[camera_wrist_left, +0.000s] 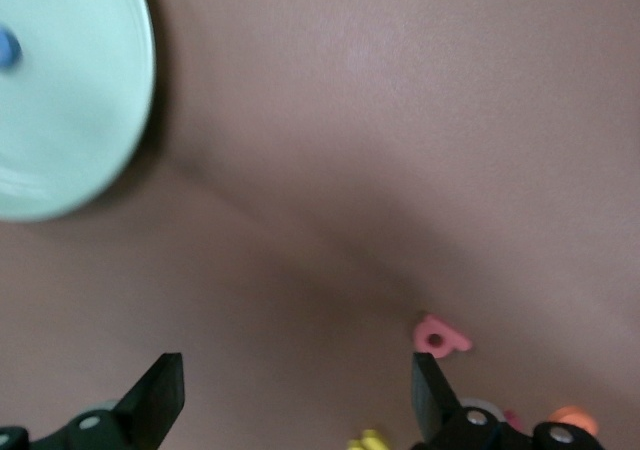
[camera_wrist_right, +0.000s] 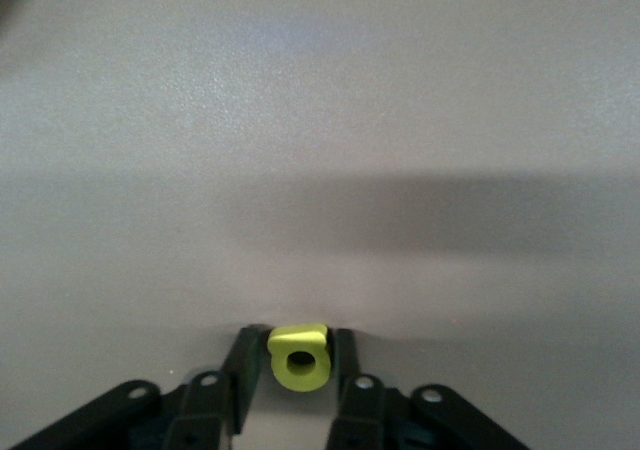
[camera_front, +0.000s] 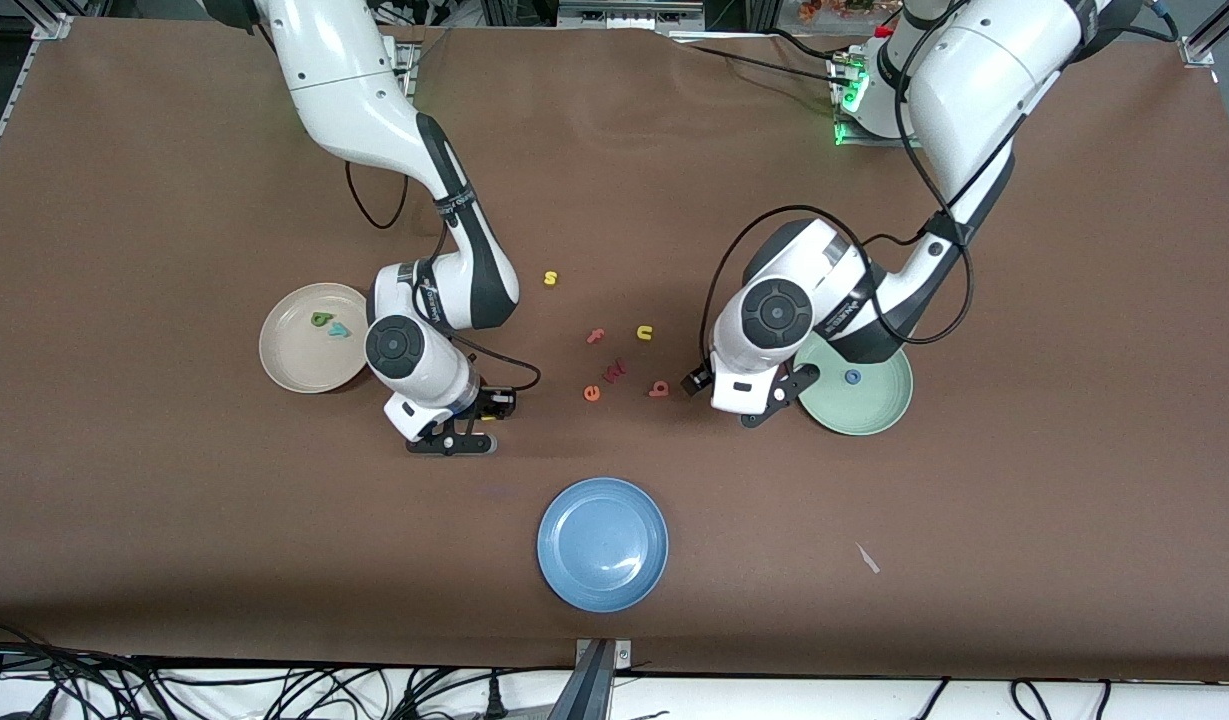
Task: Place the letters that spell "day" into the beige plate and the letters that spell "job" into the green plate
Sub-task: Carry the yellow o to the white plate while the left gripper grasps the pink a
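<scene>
You're looking at a brown counter (camera_front: 174,200): the beige plate (camera_front: 289,365) carries a green a (camera_front: 320,319) and teal y (camera_front: 339,330), the green plate (camera_front: 874,400) a blue o (camera_front: 852,377). Yellow d (camera_wrist_right: 298,358) between black fingers (camera_wrist_right: 243,362); salmon-pink b (camera_front: 659,388), blue plate (camera_front: 603,543).

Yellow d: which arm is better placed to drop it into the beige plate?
The right arm. Its right gripper is already shut on the yellow d, beside the beige plate. The left gripper hangs open near the green plate.
</scene>
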Controlling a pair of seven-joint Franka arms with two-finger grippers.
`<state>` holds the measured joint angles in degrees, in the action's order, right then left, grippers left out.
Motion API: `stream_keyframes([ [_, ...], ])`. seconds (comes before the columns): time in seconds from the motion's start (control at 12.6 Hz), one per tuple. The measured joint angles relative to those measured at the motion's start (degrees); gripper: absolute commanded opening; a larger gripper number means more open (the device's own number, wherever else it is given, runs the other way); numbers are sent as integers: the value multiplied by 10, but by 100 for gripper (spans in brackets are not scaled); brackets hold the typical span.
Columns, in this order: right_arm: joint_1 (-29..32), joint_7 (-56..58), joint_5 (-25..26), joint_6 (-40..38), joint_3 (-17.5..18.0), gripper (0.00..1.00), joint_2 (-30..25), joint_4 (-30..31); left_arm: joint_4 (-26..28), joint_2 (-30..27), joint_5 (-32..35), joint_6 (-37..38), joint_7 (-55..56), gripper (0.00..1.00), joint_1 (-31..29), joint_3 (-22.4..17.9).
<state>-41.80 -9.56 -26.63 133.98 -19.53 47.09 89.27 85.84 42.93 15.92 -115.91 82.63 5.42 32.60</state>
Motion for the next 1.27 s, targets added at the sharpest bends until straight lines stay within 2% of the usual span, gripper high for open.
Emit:
stream_keyframes([
  [0.08, 0, 0, 0, 0, 0, 16, 0, -1, 0, 6, 0, -20, 40, 100, 6, 0],
  [0.32, 1, 0, 0, -4, 0, 16, 0, -3, 0, 27, 0, -98, 175, 99, 31, -3],
  [0.48, 3, 0, 0, -33, -4, 16, 0, -18, 0, 39, 0, -143, 259, 96, 51, -14],
  [0.71, 8, 26, 1, -86, -41, 16, -10, -19, 0, 50, 0, -177, 354, 82, 101, -67],
  [0.95, 13, 56, 20, -95, -66, 16, -67, 45, -1, 56, 0, -200, 419, 71, 138, -104],
  [1.03, 13, 65, 32, -94, -73, 16, -98, 79, -1, 58, 0, -207, 433, 71, 140, -105],
  [1.11, 13, 79, 39, -89, -80, 16, -131, 118, -1, 59, 0, -211, 442, 67, 140, -107],
  [1.19, 13, 99, 42, -71, -89, 16, -164, 164, -1, 61, 0, -212, 451, 61, 140, -109],
  [1.27, 14, 125, 43, -37, -98, 16, -193, 215, -1, 62, 0, -213, 455, 61, 140, -113],
])
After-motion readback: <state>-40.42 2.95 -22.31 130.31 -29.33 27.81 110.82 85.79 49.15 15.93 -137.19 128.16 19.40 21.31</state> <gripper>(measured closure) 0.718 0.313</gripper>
